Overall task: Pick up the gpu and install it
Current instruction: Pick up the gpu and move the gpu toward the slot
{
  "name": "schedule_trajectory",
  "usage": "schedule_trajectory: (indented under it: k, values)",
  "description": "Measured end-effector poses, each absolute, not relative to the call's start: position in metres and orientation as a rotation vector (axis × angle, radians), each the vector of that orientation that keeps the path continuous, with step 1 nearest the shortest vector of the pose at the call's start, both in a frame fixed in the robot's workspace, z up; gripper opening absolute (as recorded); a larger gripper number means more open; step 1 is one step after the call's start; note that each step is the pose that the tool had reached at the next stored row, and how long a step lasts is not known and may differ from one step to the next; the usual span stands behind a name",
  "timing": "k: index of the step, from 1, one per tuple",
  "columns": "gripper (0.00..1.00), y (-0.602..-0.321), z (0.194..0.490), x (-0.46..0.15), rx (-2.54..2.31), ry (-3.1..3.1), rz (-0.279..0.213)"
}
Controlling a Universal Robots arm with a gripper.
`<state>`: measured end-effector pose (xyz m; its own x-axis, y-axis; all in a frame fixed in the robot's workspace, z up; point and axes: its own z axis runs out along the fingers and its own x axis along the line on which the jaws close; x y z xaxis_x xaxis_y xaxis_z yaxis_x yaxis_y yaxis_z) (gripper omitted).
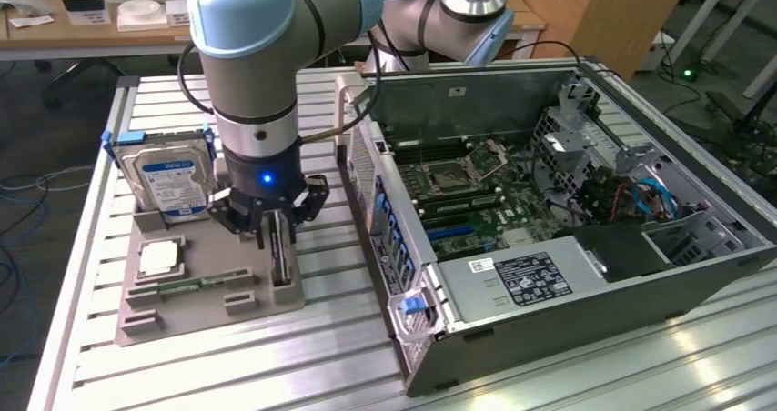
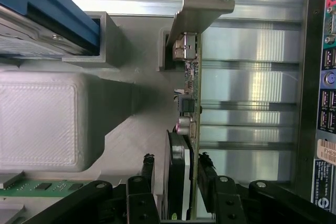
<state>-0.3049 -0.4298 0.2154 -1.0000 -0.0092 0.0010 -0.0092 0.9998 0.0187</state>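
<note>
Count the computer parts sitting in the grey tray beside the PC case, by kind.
hard drive: 1
processor chip: 1
memory stick: 1
graphics card: 1
Total: 4

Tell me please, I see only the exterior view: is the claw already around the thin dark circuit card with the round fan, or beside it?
Observer: Around it. In the wrist view the claw has one finger on each side of the thin dark circuit card with the round black fan.
Operator: Do the fingers press it?
Observer: Not on the fan side: a strip of the grey plastic tray shows between that finger and the fan.
Operator: Is the card lifted?
Observer: It seems not: its end with the silver metal bracket sits at the tray's slotted holder.
</note>
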Motion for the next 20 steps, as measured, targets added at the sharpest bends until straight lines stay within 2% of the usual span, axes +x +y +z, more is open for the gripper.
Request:
schedule_trajectory:
  k: [20]
  values:
    - [0.44, -0.4277, 0.2154, -0.3049, 0.015, -3.14, -0.029]
